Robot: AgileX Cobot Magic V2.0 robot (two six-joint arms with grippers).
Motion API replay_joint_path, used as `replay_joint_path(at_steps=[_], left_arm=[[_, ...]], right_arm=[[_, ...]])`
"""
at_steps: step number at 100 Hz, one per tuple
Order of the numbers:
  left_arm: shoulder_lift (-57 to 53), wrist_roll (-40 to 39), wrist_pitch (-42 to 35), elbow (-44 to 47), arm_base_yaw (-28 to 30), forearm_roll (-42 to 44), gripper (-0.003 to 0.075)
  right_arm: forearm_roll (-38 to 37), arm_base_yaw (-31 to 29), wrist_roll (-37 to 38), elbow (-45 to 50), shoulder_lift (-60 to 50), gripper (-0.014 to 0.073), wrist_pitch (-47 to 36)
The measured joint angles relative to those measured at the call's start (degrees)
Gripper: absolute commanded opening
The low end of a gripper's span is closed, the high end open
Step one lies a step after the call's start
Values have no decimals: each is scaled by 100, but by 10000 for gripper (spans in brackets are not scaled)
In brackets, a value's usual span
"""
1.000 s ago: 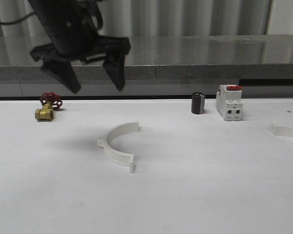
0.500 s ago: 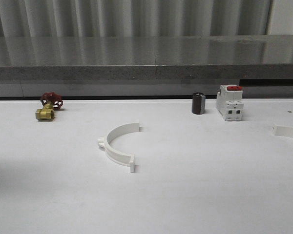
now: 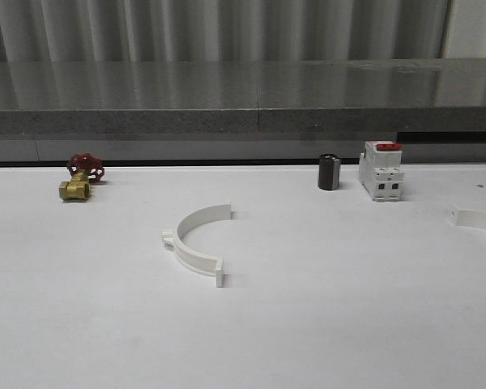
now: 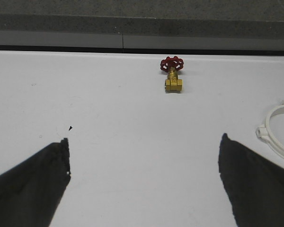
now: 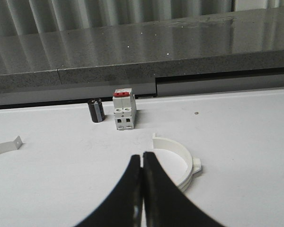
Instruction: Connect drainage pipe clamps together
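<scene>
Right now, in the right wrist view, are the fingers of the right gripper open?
No, the right gripper has its two dark fingers pressed together with nothing between them, in front of a white clamp half.

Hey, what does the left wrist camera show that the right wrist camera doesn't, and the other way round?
Left wrist view: the brass valve and the left hand, fingers wide apart. Right wrist view: the breaker, a dark cylinder, the second clamp half and the right hand, closed on nothing. Shared: the middle clamp half, cut off at the frame edge in each, and the white table.
</scene>
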Motion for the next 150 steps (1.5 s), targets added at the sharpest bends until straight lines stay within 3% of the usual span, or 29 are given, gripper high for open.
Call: replay_joint_path(at_steps=[11, 34, 59, 80, 111, 133, 141, 150], left_arm=[[-596, 0, 12, 395, 0, -78, 426], [-1234, 0, 23, 765, 0, -211, -23], [-1273, 8, 23, 791, 13, -224, -20], [-1273, 8, 42, 791, 13, -224, -20], [-1273, 8, 45, 791, 13, -224, -20], [-1273, 12, 45, 791, 13, -224, -20], [-1273, 12, 45, 791, 13, -224, -20], [-1273, 12, 45, 791, 13, -224, -20]], right_arm=[[0, 0, 0, 0, 0, -118, 0], [0, 0, 0, 0, 0, -118, 0], [0, 0, 0, 0, 0, -118, -112], [44, 0, 12, -780, 174, -118, 522], [69, 0, 20, -3131, 2288, -118, 2309], [69, 0, 20, -3864, 3572, -109, 2802], [69, 0, 20, -3887, 3888, -39, 2828], [69, 0, 20, -3887, 4148, 147, 2915]])
